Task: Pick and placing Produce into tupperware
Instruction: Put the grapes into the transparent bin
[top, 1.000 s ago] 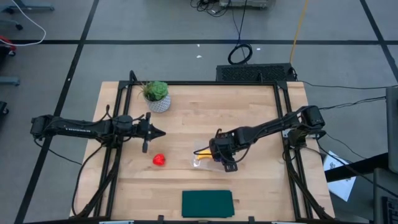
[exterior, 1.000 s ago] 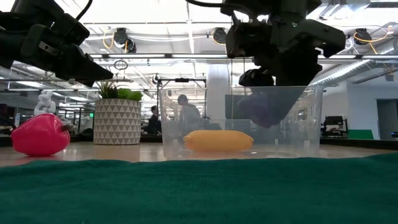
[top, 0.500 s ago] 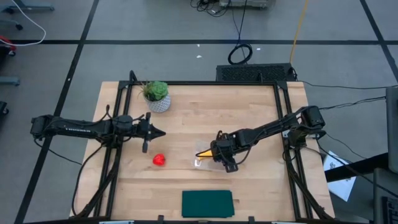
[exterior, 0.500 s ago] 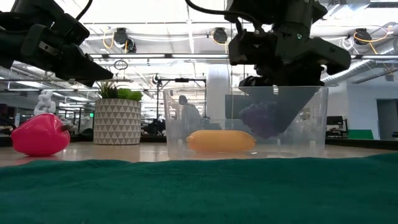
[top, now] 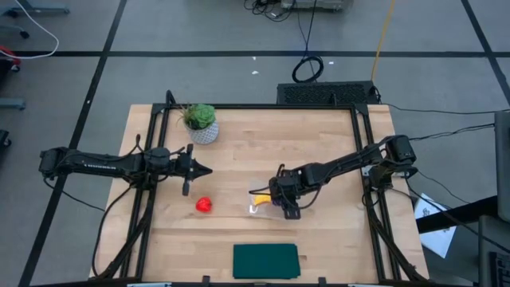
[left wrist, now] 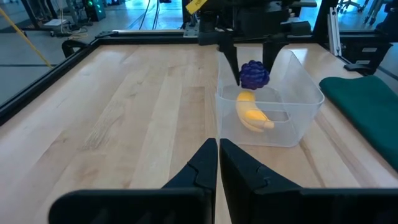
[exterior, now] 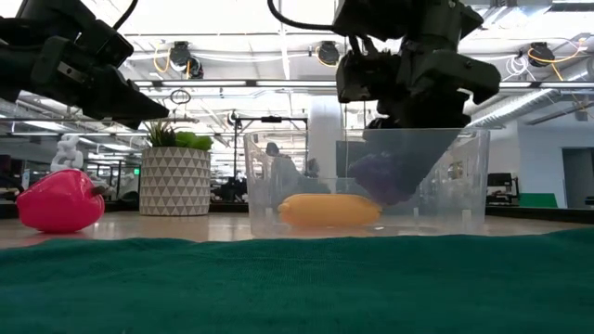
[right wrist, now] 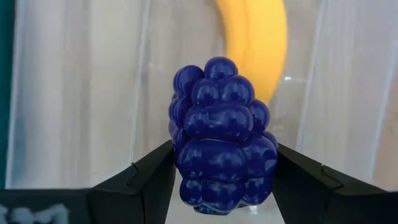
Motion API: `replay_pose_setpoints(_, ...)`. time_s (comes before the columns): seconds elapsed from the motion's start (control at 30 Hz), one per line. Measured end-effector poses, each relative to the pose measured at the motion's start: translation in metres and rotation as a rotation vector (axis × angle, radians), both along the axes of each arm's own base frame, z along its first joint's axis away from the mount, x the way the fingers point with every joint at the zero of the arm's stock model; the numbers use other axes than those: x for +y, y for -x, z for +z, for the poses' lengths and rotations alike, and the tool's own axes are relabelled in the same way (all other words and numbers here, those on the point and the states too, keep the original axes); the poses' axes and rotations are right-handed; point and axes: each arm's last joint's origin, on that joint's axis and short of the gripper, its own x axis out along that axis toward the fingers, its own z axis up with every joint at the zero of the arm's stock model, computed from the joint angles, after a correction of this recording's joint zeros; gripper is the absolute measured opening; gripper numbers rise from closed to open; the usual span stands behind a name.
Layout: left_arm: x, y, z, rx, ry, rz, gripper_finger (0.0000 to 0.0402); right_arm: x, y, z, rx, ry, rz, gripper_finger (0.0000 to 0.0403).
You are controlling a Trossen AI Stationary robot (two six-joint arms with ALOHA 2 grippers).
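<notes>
The clear tupperware point(top: 264, 201) stands on the table right of centre, and also shows in the low view point(exterior: 464, 186) and the left wrist view point(left wrist: 298, 106). The yellow banana point(exterior: 329, 211) lies on its floor. My right gripper point(top: 282, 199) is over it, shut on the purple grape bunch point(right wrist: 221, 137). The red round fruit point(top: 204, 205) rests on the table left of the tupperware. My left gripper point(top: 198, 168) is shut and empty, above the table just beyond the red fruit. My right gripper pinches the grape bunch by its two opposite sides point(right wrist: 186, 155) between its two fingers point(right wrist: 146, 180). The fingers come from above, pointing down. The bunch point(exterior: 383, 176) sits between the tupperware's walls, beside the banana and clear of the floor.
A green potted plant point(top: 201, 122) in a white patterned pot stands at the table's far left. A dark green mat point(top: 265, 261) lies at the near edge. Bare wood lies between the red fruit and the tupperware.
My right gripper has gone down a little with the grape bunch, which now hangs lower inside the tupperware. It stays shut on the bunch. The tupperware has shifted slightly on the table.
</notes>
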Motion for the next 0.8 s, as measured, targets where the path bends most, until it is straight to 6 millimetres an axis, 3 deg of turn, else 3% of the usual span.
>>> replay_pose_setpoints(0.63, 0.0, 0.0, 0.0, 0.0, -0.011, -0.003, 0.0024, 0.0006, 0.0023, -0.0004, 0.042, -0.052, -0.069, 0.0221)
replay_pose_setpoints(0.8, 0.0, 0.0, 0.0, 0.0, -0.011, -0.003, 0.0024, 0.0023, 0.0039, -0.0007, 0.045, -0.027, 0.009, 0.0221)
